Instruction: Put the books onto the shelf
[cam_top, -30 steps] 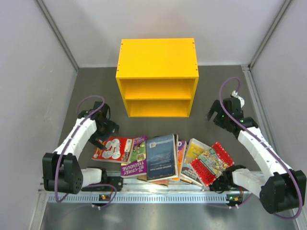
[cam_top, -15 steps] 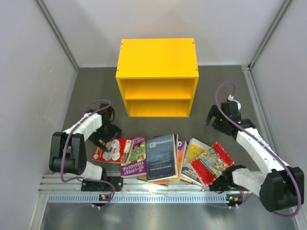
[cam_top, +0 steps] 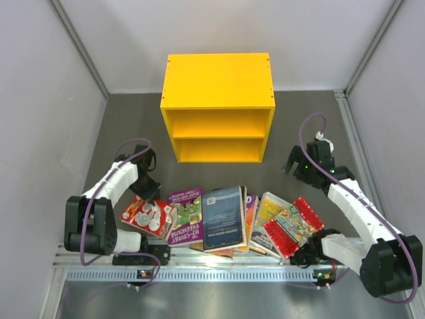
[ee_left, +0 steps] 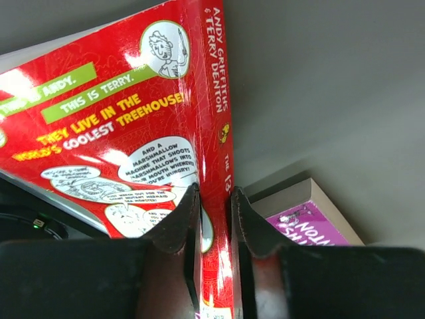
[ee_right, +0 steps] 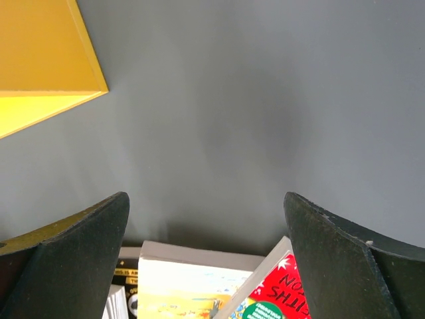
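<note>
The glossy red paperback (ee_left: 133,133) stands tilted, spine clamped in the bent left end effector (ee_left: 214,219); the right end effector (ee_right: 206,259) gapes empty.

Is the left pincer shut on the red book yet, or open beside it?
Shut on it: the left pincer clamps the red book at its spine edge, fingers against both faces.

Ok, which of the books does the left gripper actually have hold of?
The red Treehouse book at the row's far left; the left gripper is shut on its spine edge. The other books lie untouched.
</note>
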`<control>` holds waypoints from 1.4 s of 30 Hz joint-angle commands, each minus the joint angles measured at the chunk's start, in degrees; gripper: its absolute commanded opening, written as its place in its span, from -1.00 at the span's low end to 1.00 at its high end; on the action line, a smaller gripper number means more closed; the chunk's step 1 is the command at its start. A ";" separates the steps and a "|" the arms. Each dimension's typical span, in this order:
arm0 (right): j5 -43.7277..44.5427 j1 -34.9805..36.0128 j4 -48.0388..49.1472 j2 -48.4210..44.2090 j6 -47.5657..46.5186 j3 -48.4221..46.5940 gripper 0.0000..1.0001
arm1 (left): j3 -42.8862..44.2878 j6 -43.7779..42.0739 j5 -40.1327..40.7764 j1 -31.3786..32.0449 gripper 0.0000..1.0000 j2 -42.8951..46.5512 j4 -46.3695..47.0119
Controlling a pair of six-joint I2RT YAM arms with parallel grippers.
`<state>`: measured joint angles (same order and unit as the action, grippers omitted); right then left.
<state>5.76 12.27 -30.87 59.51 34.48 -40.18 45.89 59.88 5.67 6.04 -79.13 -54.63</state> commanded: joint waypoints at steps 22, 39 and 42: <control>-48.82 3.37 37.46 -8.18 27.92 1.86 0.99 | 8.69 4.17 -39.32 0.99 -1.00 31.93 34.72; -42.24 16.98 59.95 -1.76 42.77 7.57 1.00 | 8.61 13.16 -38.56 14.60 -1.00 30.71 54.10; -41.27 19.01 64.52 -0.18 45.49 7.93 0.99 | 7.99 13.16 -36.53 18.03 -1.00 29.92 55.84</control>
<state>-37.67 28.86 24.51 58.43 76.49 -32.23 53.54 71.40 -33.56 21.91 -48.84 -8.29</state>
